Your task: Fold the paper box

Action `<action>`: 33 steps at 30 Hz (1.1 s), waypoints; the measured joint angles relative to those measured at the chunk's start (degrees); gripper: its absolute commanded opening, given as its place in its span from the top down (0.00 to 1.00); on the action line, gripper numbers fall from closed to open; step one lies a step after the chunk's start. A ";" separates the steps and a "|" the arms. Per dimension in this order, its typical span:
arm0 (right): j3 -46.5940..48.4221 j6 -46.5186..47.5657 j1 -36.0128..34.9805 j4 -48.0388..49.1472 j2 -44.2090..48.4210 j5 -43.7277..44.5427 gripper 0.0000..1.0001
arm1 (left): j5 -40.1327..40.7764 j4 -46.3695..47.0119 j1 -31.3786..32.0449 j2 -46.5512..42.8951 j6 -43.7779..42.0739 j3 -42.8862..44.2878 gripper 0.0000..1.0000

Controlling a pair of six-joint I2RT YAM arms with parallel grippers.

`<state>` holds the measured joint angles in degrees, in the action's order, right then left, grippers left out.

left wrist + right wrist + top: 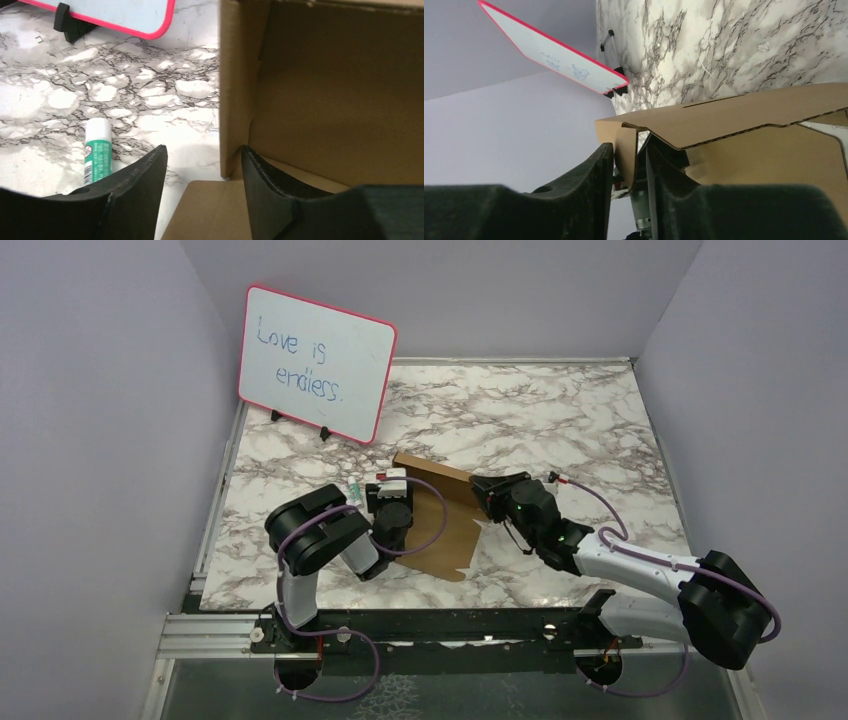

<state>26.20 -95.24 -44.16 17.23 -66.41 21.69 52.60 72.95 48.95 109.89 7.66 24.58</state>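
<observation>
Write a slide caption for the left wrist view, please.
Left gripper, jaws apart, straddling an upright wall of the paper box; a green-and-white tube lies on the marble table.

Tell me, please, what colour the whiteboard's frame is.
The whiteboard has a pink frame, shown best in the top external view.

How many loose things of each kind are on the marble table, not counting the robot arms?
Box: 1
Whiteboard: 1
Green-and-white tube: 1
Total: 3
</observation>
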 measured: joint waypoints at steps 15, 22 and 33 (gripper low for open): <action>-0.02 15.82 -0.02 -0.68 5.38 -0.07 0.23 | -11.06 -17.73 -0.39 -31.87 9.70 -10.03 0.17; 2.43 37.07 -0.02 -7.15 14.25 -1.20 0.11 | -21.99 -36.24 -8.09 -50.42 15.91 -9.86 0.11; 7.67 67.91 0.66 -18.14 13.75 -1.70 0.14 | -38.47 -48.78 -21.05 -56.17 25.75 -4.66 0.10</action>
<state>33.87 -27.33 -43.51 -0.91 -52.66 19.99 14.13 24.16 27.90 53.71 33.41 19.92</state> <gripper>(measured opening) 0.884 0.900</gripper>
